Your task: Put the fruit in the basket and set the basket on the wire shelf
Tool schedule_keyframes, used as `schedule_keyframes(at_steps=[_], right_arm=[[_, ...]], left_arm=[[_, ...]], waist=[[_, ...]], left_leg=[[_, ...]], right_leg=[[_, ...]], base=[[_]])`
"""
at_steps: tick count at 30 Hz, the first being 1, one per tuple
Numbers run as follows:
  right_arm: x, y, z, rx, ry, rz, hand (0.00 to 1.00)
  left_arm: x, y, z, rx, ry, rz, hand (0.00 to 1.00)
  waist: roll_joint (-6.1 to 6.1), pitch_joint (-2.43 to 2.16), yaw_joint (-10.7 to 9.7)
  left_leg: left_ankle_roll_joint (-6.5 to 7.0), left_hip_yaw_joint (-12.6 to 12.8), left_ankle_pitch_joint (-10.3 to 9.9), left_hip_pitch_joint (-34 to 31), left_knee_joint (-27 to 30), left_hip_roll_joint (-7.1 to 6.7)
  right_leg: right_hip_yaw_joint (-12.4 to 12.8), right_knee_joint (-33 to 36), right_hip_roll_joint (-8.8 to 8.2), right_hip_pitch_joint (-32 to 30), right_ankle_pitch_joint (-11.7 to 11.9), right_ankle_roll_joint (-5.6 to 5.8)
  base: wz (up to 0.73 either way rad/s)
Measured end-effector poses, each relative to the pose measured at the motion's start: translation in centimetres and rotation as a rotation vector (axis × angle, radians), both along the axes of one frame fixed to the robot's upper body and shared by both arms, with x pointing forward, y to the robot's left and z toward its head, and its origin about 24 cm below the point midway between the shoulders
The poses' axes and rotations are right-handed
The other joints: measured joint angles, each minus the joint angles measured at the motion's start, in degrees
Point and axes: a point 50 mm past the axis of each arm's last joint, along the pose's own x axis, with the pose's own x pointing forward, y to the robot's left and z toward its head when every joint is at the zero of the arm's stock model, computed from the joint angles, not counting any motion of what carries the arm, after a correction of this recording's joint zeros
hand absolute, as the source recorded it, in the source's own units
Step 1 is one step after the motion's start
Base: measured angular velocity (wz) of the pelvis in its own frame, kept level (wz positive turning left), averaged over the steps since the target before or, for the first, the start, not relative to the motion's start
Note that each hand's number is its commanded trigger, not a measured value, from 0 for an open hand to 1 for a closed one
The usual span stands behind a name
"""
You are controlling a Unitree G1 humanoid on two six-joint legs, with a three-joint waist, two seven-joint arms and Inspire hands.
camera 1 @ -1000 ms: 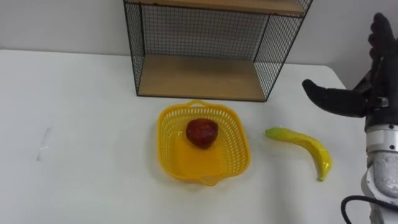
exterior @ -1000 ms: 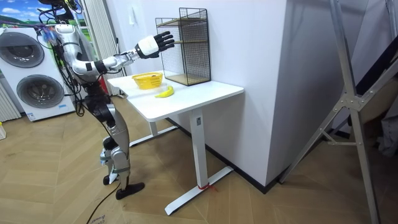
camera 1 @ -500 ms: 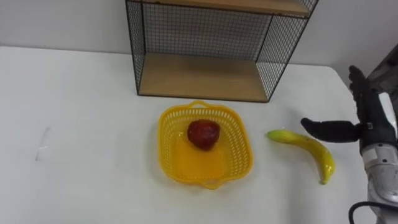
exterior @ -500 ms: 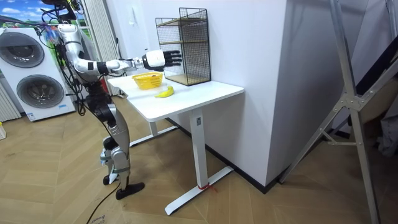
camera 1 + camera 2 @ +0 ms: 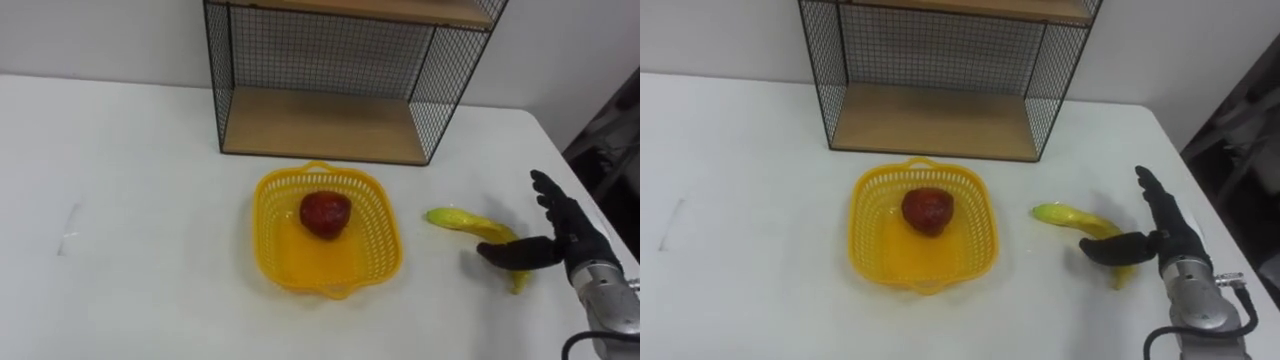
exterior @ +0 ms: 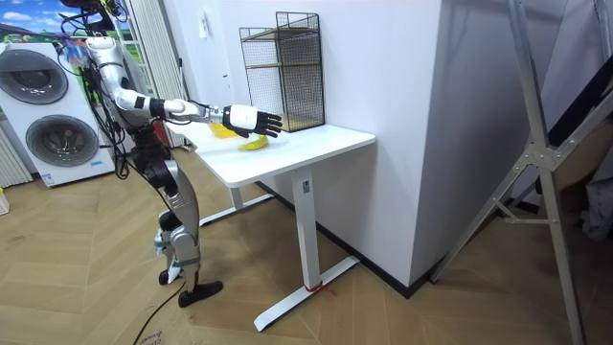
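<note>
wire shelf (image 5: 320, 125), black mesh with pale wooden boards, stands on the white table (image 5: 130, 200) just behind the yellow plastic lattice basket (image 5: 270, 240), apart from it. the basket is square with rounded corners and small loop handles, and sits upright on the table. right of the basket, near but not touching it, lies the curved yellow banana (image 5: 460, 221), greenish at the tip nearest the basket. the round red fruit (image 5: 325, 214) rests inside the basket, towards its back wall.

the right hand (image 5: 575, 240) is right of the basket at the banana's far end, fingers straight and spread wide, thumb stretched across the banana; i cannot tell if it touches. a second ago this hand was raised well above the table; it has since dropped to the banana. basket and both fruits have not moved.

the room view adds the robot standing at the table's edge, right arm reaching out over the banana (image 6: 254, 144), with washing machines (image 6: 43, 105) behind it.
</note>
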Motion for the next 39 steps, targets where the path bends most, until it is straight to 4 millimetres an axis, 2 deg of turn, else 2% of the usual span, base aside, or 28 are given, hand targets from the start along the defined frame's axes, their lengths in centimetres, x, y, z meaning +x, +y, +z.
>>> schedule_keyframes(at_steps=[7, 8, 10, 13, 18, 21, 22, 24, 25, 33, 39], right_arm=[[0.3, -0.6, -0.5, 0.012, 0.048, 0.001, 0.0], [0.4, -0.7, -0.8, 0.021, 0.064, -0.002, 0.0], [0.2, -1.2, -1.8, 0.038, 0.123, -0.023, 0.0], [0.3, -1.4, -1.7, 0.026, 0.141, 0.0, 0.0], [-0.1, -2.0, -2.0, -0.009, 0.201, 0.028, 0.0], [-0.1, -2.4, -2.3, -0.029, 0.253, 0.056, 0.0], [-0.1, -2.5, -2.4, -0.028, 0.266, 0.06, 0.19], [-0.3, -2.8, -2.8, -0.022, 0.301, 0.054, 0.82], [-0.4, -2.9, -2.8, -0.023, 0.306, 0.05, 1.0], [-1.0, -4.6, -2.7, -0.148, 0.347, -0.011, 1.0], [-1.0, -4.9, -2.5, -0.24, 0.362, -0.018, 1.0]], left_arm=[[0.1, 0.2, 0.1, 0.006, -0.005, -0.004, 0.0], [0.0, 0.3, 0.1, 0.006, -0.003, -0.005, 0.0], [0.4, 0.3, 0.2, 0.004, -0.011, -0.01, 0.0], [0.3, 0.6, 0.3, -0.004, -0.005, -0.013, 0.0], [0.3, 1.0, 0.4, -0.008, 0.001, -0.017, 0.0], [0.2, 0.9, 0.3, -0.01, 0.015, -0.013, 0.0], [0.0, 0.9, 0.2, -0.011, 0.023, -0.01, 0.0], [-0.1, 0.9, 0.2, -0.008, 0.034, -0.006, 0.0], [-0.1, 0.9, 0.2, -0.007, 0.037, -0.005, 0.0], [-0.3, 1.0, 0.2, 0.012, 0.051, 0.004, 0.0], [0.0, 1.0, 0.2, 0.019, 0.061, -0.017, 0.0]], waist=[[-0.42, -0.02, 0.2], [-0.32, 0.11, 0.2], [-0.43, 0.05, 0.1], [-0.47, 0.02, 0.2], [-0.87, -0.22, 1.4], [-1.03, -0.17, 2.1], [-1.04, -0.16, 2.1], [-1.02, -0.16, 2.6], [-1.02, -0.16, 2.7], [-0.72, -0.29, 3.9], [-0.7, -0.31, 4.5]], left_leg=[[0.0, -0.6, 0.0, -0.1, 0.0, -0.01], [0.0, -1.0, 0.0, -0.2, 0.0, -0.06], [0.0, -1.2, 0.0, -0.5, 0.3, -0.08], [0.0, -1.2, 0.0, -0.5, 0.4, -0.08], [0.0, -1.3, 0.0, -0.5, 0.8, -0.24], [0.01, -1.5, 0.0, -0.3, 0.9, -0.34], [0.01, -1.5, 0.0, 0.0, 0.8, -0.34], [0.03, -1.6, -0.1, 0.5, 0.8, -0.34], [0.04, -1.8, -0.1, 0.5, 0.8, -0.37], [0.01, -3.4, 0.0, 0.5, 1.1, -0.56], [0.01, -3.8, 0.0, 0.3, 1.0, -0.55]], right_leg=[[-0.1, -0.1, 0.02, 0.0, 0.0, 0.01], [-0.3, -0.1, -0.01, 0.0, 0.0, 0.03], [-0.8, -0.1, -0.14, 0.0, 0.0, 0.04], [-1.1, -0.1, -0.2, 0.0, 0.0, 0.03], [-1.7, 0.0, -0.53, 0.3, 0.0, 0.02], [-1.7, -0.1, -0.61, 0.7, 0.0, 0.03], [-1.8, -0.1, -0.61, 0.9, 0.0, 0.03], [-1.7, -0.3, -0.53, 1.7, 0.0, 0.05], [-1.7, -0.5, -0.51, 1.9, 0.0, 0.09], [-2.5, -1.1, -0.53, 2.7, 0.3, 0.13], [-3.1, -1.3, -0.54, 2.9, 0.3, 0.13]], base=[[0.01], [0.09], [0.11], [0.02], [0.03], [0.0], [0.0], [0.03], [0.12], [0.09], [0.03]])
